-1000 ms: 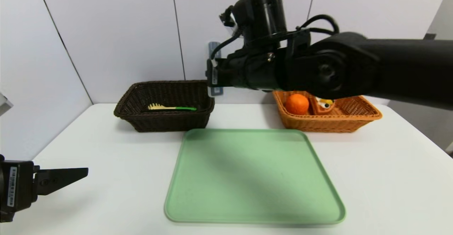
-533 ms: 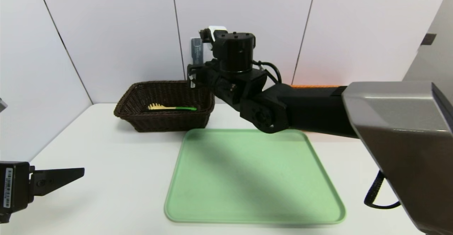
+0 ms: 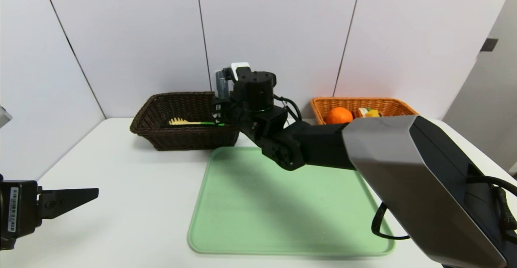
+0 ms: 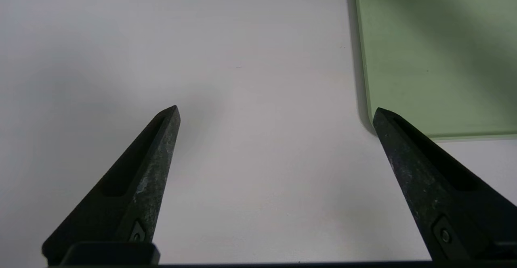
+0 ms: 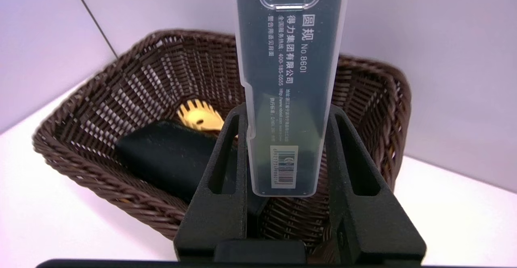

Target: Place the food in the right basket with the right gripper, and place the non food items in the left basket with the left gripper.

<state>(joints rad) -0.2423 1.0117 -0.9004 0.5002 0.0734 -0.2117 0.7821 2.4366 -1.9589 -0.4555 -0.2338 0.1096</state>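
My right gripper (image 5: 286, 155) is clamped on a translucent plastic compass case (image 5: 288, 82), its two black fingers (image 5: 226, 159) pressed against the case's long sides near the lower end. The case stands upright in the grip, and in the head view it rises above the wrist at the near right corner of the dark brown woven basket (image 3: 161, 132). On the case I read Chinese print, "No.8601", the number "400-185-0555" and a barcode sticker low down.

From the right wrist camera I see into the dark brown woven basket (image 5: 101, 110): a pale yellow comb head (image 5: 198, 116) and a flat black object (image 5: 169, 155) lie on its floor. The head view shows the comb as a yellow comb with a green handle (image 3: 196, 122) lying across the basket bottom.

The orange woven basket (image 3: 398, 105) sits at the back right, partly behind my right arm, holding a round orange fruit (image 3: 338, 115) and a small yellow and white item (image 3: 369, 112) that I cannot identify.

The pale green flat plastic tray (image 3: 242, 219) lies on the white table (image 3: 121, 171) in front of both baskets.

My left gripper (image 4: 274, 139) hovers low over the white table left of the tray, its jaws spread wide with nothing between them; in the head view it sits at the near left edge (image 3: 68, 199).
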